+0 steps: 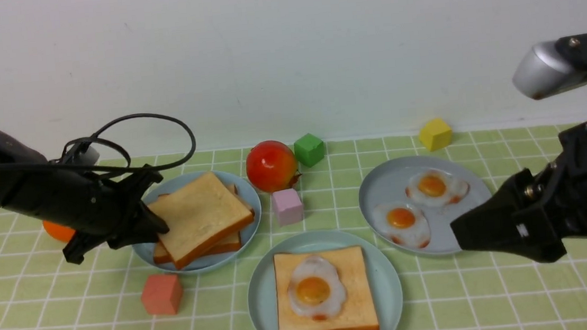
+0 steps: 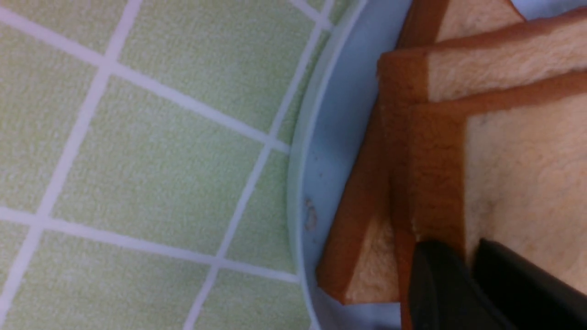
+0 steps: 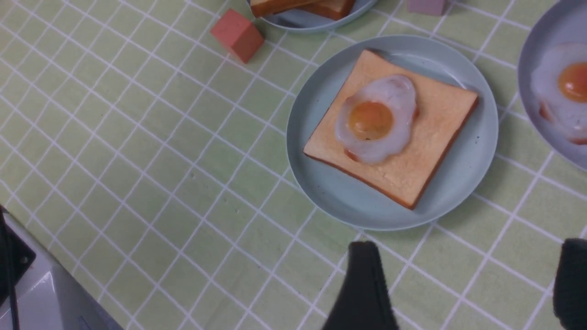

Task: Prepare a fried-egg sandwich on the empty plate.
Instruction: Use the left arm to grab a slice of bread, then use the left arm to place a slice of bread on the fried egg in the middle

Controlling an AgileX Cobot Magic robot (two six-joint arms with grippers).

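Observation:
The pale teal plate [image 1: 389, 284] [image 3: 481, 151] at the front middle holds one toast slice [image 1: 353, 298] [image 3: 435, 151] with a fried egg [image 1: 315, 290] [image 3: 373, 119] lying on it. At the left, a pale blue plate [image 1: 245, 190] [image 2: 330, 137] carries a stack of toast. The stack's top slice [image 1: 202, 213] [image 2: 527, 174] sits tilted, and my left gripper [image 1: 158, 227] [image 2: 463, 250] is shut on its left edge. My right gripper [image 1: 456, 236] [image 3: 467, 250] hangs open and empty over the cloth, right of the teal plate.
A grey-blue plate [image 1: 380, 184] with two more fried eggs stands at the right. Behind the plates are a tomato [image 1: 271, 165], a green cube [image 1: 308, 149], a yellow cube [image 1: 435, 133] and a pink cube [image 1: 287, 206]. A red cube [image 1: 161, 294] lies front left.

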